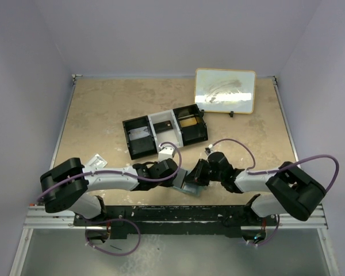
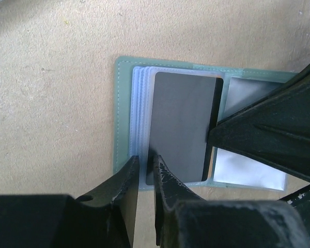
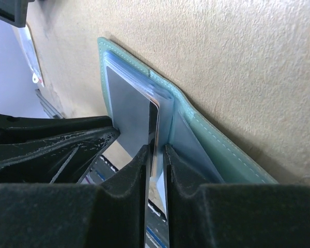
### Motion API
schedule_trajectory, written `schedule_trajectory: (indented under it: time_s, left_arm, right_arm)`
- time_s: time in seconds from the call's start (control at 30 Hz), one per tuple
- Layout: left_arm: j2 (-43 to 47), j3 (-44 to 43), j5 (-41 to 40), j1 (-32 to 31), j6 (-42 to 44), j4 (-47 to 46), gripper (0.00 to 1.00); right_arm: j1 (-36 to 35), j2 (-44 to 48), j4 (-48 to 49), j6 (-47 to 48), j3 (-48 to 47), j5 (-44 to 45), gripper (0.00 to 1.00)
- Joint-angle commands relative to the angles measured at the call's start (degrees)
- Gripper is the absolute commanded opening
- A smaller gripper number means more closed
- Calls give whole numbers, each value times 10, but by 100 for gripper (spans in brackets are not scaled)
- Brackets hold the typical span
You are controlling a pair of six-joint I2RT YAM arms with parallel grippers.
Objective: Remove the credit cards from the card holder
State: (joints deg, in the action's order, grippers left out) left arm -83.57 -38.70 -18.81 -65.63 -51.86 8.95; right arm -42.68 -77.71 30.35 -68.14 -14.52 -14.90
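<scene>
the card holder [image 1: 184, 183] lies open and flat on the table, just on the near side of the tray [image 1: 163, 127], toward the arm bases. its outer cover is a dull grey-green with a stitched seam running round the edge. inside is a stack of pale blue, see-through pocket leaves with rounded corners. a dark card [image 2: 183, 126], charcoal grey with a black stripe along its long edge by the fold, lies over those leaves (it nearly fills that half of the holder). the other half shows a greyish pocket with a white patch below it.

both grippers meet at the holder on that same near side of the tray. the right gripper [image 3: 156, 155] is closed on the dark card, its two fingers pressed on either face of the card's long edge beside the fold. the left gripper [image 2: 145, 165] has its jaws drawn close, with only a slim gap. its tips are at the holder's open end, by the card's corner and the leaf stack. whether they actually pinch anything there, i cannot tell.
</scene>
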Motion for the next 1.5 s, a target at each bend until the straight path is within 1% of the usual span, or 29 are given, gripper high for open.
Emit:
schedule_trajectory:
  time_s: [0.0, 0.17, 0.2, 0.27, 0.3, 0.37, 0.43, 0.5, 0.67, 0.8, 0.9, 0.97, 1.07, 1.17, 1.27, 1.33, 1.47]
  left_arm:
    - [10, 5, 31, 1, -6, -32, 13]
    - [11, 17, 53, -1, -15, -53, 11]
    - [9, 19, 58, -3, -15, -58, 11]
    - [3, 16, 64, -5, -12, -59, 10]
    - [-1, 13, 66, -7, -9, -58, 10]
    - [-5, 9, 55, -11, -10, -46, 9]
    - [-7, 9, 43, -11, -16, -37, 8]
    - [-10, 7, 23, -11, -28, -18, 7]
    - [-23, 14, -9, -11, -60, 10, 6]
    - [-28, 28, -12, -11, -72, 6, 5]
    - [-31, 33, -15, -11, -74, 8, 5]
    - [-33, 34, -20, -11, -76, 11, 5]
    - [-38, 37, -21, -11, -76, 11, 4]
    - [-42, 38, -20, -12, -76, 9, 4]
    - [-43, 38, -16, -12, -75, 3, 4]
    - [-44, 37, -14, -12, -74, 1, 4]
    - [-43, 33, -12, -12, -71, 1, 4]
  right_arm:
    - [4, -30, 31, -2, -8, -4, 18]
    - [6, -40, 75, 5, -2, -30, 21]
    - [7, -44, 64, 12, -8, -31, 21]
    - [6, -55, 9, 38, -34, -22, 23]
    - [6, -59, -16, 49, -47, -16, 21]
    - [6, -59, -46, 64, -62, -1, 15]
    - [7, -48, -52, 65, -60, 6, 7]
    - [7, -32, -53, 65, -55, 13, 2]
    - [21, -7, -57, 83, -40, 1, 0]
    - [48, 5, -66, 105, -29, -18, 0]
    - [67, 8, -94, 133, -29, -28, 0]
    - [79, 12, -106, 144, -26, -31, 2]
    - [92, 21, -121, 149, -15, -29, 9]
    - [95, 29, -149, 151, -13, -8, 15]
    - [96, 34, -148, 149, -12, -11, 18]
    - [96, 35, -152, 148, -18, -8, 24]
    - [96, 33, -147, 146, -31, -11, 25]
